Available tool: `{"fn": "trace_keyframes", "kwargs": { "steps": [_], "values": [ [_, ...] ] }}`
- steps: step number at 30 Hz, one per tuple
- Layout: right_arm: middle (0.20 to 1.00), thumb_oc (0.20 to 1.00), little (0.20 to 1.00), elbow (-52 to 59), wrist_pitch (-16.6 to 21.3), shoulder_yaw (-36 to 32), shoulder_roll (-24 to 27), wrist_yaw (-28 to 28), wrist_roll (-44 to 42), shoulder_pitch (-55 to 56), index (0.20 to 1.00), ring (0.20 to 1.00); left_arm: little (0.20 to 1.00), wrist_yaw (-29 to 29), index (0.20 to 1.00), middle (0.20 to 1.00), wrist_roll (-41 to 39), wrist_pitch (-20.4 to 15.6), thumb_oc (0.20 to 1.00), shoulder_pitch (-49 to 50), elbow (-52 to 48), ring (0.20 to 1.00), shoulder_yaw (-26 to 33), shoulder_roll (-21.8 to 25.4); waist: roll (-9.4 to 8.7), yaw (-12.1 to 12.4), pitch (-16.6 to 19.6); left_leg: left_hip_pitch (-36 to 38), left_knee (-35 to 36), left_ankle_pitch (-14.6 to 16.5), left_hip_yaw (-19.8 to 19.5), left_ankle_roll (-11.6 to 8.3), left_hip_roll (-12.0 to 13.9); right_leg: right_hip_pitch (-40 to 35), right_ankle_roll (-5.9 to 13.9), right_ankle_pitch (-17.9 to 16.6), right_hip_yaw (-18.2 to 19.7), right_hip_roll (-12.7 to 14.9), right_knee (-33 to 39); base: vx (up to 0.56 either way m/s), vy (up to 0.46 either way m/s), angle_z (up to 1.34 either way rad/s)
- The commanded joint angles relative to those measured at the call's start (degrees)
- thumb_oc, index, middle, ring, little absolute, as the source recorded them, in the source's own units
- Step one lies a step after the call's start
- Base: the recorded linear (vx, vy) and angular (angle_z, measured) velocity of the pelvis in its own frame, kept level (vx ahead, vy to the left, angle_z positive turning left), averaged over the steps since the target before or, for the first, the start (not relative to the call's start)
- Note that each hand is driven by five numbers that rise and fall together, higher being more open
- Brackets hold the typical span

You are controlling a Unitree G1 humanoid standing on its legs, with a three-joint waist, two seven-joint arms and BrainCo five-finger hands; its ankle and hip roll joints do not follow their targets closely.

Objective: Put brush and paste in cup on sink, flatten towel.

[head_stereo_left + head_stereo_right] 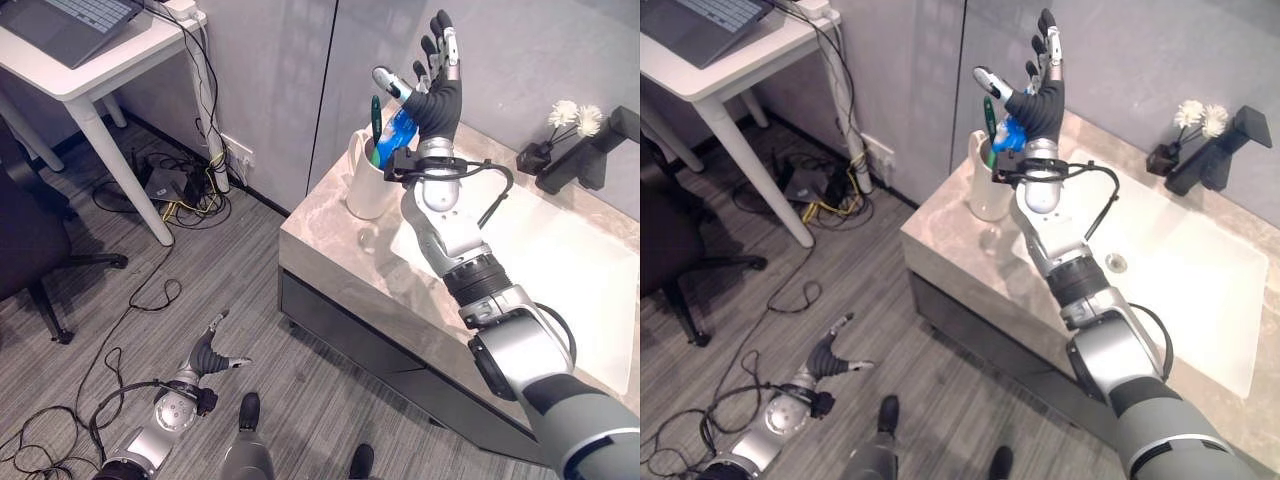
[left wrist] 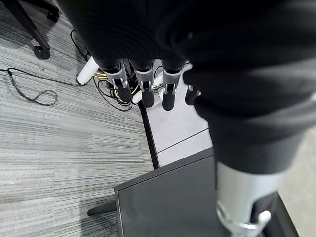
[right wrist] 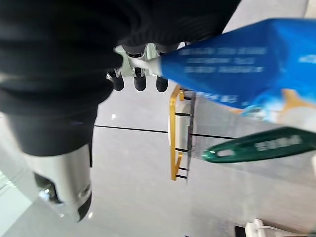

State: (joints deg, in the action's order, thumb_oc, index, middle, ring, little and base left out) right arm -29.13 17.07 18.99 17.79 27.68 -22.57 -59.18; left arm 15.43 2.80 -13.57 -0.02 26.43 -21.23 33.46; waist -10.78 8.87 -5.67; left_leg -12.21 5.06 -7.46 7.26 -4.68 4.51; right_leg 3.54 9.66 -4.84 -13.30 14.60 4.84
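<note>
We found the right hand [image 1: 438, 95] raised above the white cup [image 1: 368, 185], its fingers spread straight and wide with nothing in them; the cup stood on the marble counter [image 1: 330, 240], at the corner beside the white sink basin [image 1: 560, 270]; the green toothbrush [image 1: 376, 120] and the blue toothpaste tube [image 1: 397, 132] both stood upright inside the cup, leaning toward the hand, and in the right wrist view the tube [image 3: 247, 74] and the brush handle [image 3: 256, 146] lay just past the relaxed fingers [image 3: 139, 81], though we could not tell whether the tube touched them.

The left hand [image 1: 212, 357] hung low over the grey plank floor [image 1: 250, 300], well apart from the counter, its fingers loosely extended and carrying nothing; its own wrist view showed the fingertips [image 2: 146, 96] straight above the floor and a dark cabinet front [image 2: 168, 202].

We judged the first step finished, brush and paste being in the cup, and the hand at the point of release; the towel step was what remained; no towel lay on the part of the counter we could see, so the next move called for lifting the right hand clear without tipping the cup, then turning the head to find the cloth; the faucet [image 1: 590, 150] and a small vase of white flowers [image 1: 560, 130] stood at the back of the basin, to be avoided in any sweep.
</note>
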Motion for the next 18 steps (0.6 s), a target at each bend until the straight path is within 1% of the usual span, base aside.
{"fn": "trace_keyframes", "kwargs": {
  "steps": [1,4,5,7,8,9,10,11,12,13,14,15,16,17,18],
  "values": [
    [1.000,1.000,1.000,4.9,2.6,-3.4,6.0,2.6,5.2,-4.7,1.000,1.000,1.000,0.6,1.000,1.000,1.0,-1.7,1.000,-2.4,0.1,1.000,-1.9,0.4,0.84,2.4,1.3,4.7,-0.1,5.4,-5.0,2.40,-1.2,-6.0,5.34,-11.8,1.1,1.1,-3.3,-0.03,0.013,0.04],
    [1.000,1.000,1.000,8.0,2.4,-4.5,8.2,4.6,9.0,-4.4,1.000,1.000,1.000,0.4,1.000,1.000,1.3,-1.9,1.000,-2.6,-0.5,1.000,-2.0,0.7,0.78,2.2,1.7,5.0,-0.2,5.5,-5.0,2.46,-1.2,-6.2,5.34,-11.9,1.2,1.0,-3.5,-0.01,0.005,0.03],
    [1.000,1.000,1.000,11.6,1.8,-5.7,11.1,6.4,13.7,-3.5,1.000,1.000,1.000,0.2,1.000,1.000,1.6,-2.1,1.000,-2.8,-1.0,1.000,-2.1,0.8,0.79,1.7,2.2,5.5,-0.2,5.8,-4.9,2.55,-1.2,-6.4,5.34,-11.8,1.1,1.1,-3.8,-0.03,0.046,0.00],
    [1.000,1.000,1.000,15.9,1.2,-7.1,15.3,7.4,19.0,-1.7,1.000,1.000,1.000,0.0,1.000,1.000,2.1,-2.5,1.000,-2.5,-3.0,1.000,-1.3,1.2,0.89,0.8,2.6,6.2,-0.2,6.1,-4.6,2.71,-1.3,-6.4,5.34,-11.7,1.1,1.1,-4.5,-0.05,0.049,0.00],
    [1.000,1.000,1.000,18.7,0.7,-8.6,17.2,8.7,22.0,-0.1,1.000,1.000,1.000,-0.2,1.000,1.000,2.2,-2.7,1.000,-2.1,-4.2,1.000,-0.8,1.4,1.11,0.4,2.6,6.7,-0.2,6.3,-4.4,2.80,-1.1,-6.1,5.34,-11.6,1.1,1.1,-5.5,-0.08,0.053,-0.02],
    [1.000,1.000,1.000,21.0,0.0,-10.4,20.1,10.5,26.2,2.1,1.000,1.000,1.000,-0.2,1.000,1.000,2.2,-3.0,1.000,-1.5,-4.9,1.000,0.1,1.4,1.51,-0.4,2.4,7.2,-0.3,6.1,-3.9,2.96,-0.9,-5.4,5.34,-11.7,1.4,1.1,-6.9,-0.06,0.057,-0.08],
    [1.000,1.000,1.000,22.9,0.0,-11.9,21.8,11.2,28.4,3.8,1.000,1.000,1.000,-0.1,1.000,1.000,2.2,-3.3,1.000,-1.0,-6.0,1.000,0.9,1.6,1.86,-1.0,2.5,7.7,-0.2,6.5,-3.4,2.96,-0.5,-4.9,5.34,-11.4,1.2,0.9,-7.7,-0.04,0.039,-0.09],
    [1.000,1.000,1.000,23.3,-0.2,-12.1,21.7,11.3,28.7,4.2,1.000,1.000,1.000,-0.2,1.000,1.000,2.2,-3.3,1.000,-0.8,-6.1,1.000,0.9,1.7,1.87,-0.9,2.5,7.8,-0.2,6.5,-3.3,2.94,-0.4,-4.8,5.34,-11.3,1.3,0.8,-7.9,-0.03,0.045,-0.10],
    [1.000,1.000,1.000,24.8,-0.7,-14.2,24.2,12.8,31.9,6.5,1.000,1.000,1.000,0.1,1.000,1.000,1.8,-3.6,1.000,0.3,-7.6,1.000,2.3,1.9,2.45,-1.2,2.2,8.8,-0.2,6.8,-2.1,2.90,0.4,-3.7,5.34,-10.8,-0.2,0.6,-9.6,-0.10,0.135,-0.30],
    [1.000,1.000,1.000,27.1,-0.6,-16.6,26.8,15.1,35.4,9.2,1.000,1.000,1.000,0.7,1.000,1.000,1.2,-4.2,1.000,2.5,-9.7,1.000,4.5,2.2,3.15,-1.3,1.5,10.5,-0.1,7.2,0.3,2.90,1.4,-1.7,5.34,-8.9,-5.2,1.0,-11.6,-0.14,0.201,-0.66],
    [1.000,1.000,1.000,26.6,-1.4,-17.5,28.7,16.3,37.2,10.5,1.000,1.000,1.000,1.1,1.000,1.000,1.0,-4.2,1.000,4.2,-10.7,1.000,6.4,2.6,3.31,-0.7,1.1,11.9,-0.3,8.0,2.6,2.76,1.8,-1.1,5.34,-7.9,-11.5,1.9,-13.0,-0.15,0.206,-1.11],
    [1.000,1.000,1.000,26.5,-1.6,-18.6,30.7,16.8,37.9,12.2,1.000,1.000,1.000,1.4,1.000,1.000,0.9,-4.2,1.000,5.5,-11.6,1.000,7.7,2.5,3.23,-0.9,0.5,12.3,-0.3,7.7,3.6,2.93,1.5,-0.5,5.33,-7.8,-13.8,2.4,-13.5,-0.10,0.114,-1.57],
    [1.000,1.000,1.000,26.1,-2.5,-20.4,33.4,17.7,38.5,14.6,1.000,1.000,1.000,1.4,1.000,1.000,1.0,-4.1,1.000,6.5,-11.7,1.000,8.9,2.5,3.19,-1.3,0.1,13.0,-0.4,8.1,4.7,2.89,1.8,-0.1,5.34,-7.3,-16.0,2.9,-14.7,-0.06,0.048,-1.56],
    [1.000,1.000,1.000,26.2,-2.4,-20.6,33.4,17.7,38.5,14.9,1.000,1.000,1.000,1.4,1.000,1.000,1.0,-4.1,1.000,6.6,-11.7,1.000,8.7,2.6,3.17,-1.1,0.1,13.2,-0.4,8.1,4.8,2.88,1.8,-0.1,5.33,-7.2,-16.0,2.9,-14.8,-0.03,-0.014,-1.28],
    [1.000,1.000,1.000,26.0,-3.1,-22.7,35.7,18.8,39.7,18.1,1.000,1.000,1.000,1.4,1.000,1.000,1.2,-4.2,1.000,7.2,-11.4,1.000,9.8,2.1,3.16,-2.3,-0.1,13.6,-0.6,8.2,5.3,2.87,1.9,0.2,5.34,-7.1,-15.5,3.1,-14.5,-0.01,-0.043,-0.77]
  ]
}}
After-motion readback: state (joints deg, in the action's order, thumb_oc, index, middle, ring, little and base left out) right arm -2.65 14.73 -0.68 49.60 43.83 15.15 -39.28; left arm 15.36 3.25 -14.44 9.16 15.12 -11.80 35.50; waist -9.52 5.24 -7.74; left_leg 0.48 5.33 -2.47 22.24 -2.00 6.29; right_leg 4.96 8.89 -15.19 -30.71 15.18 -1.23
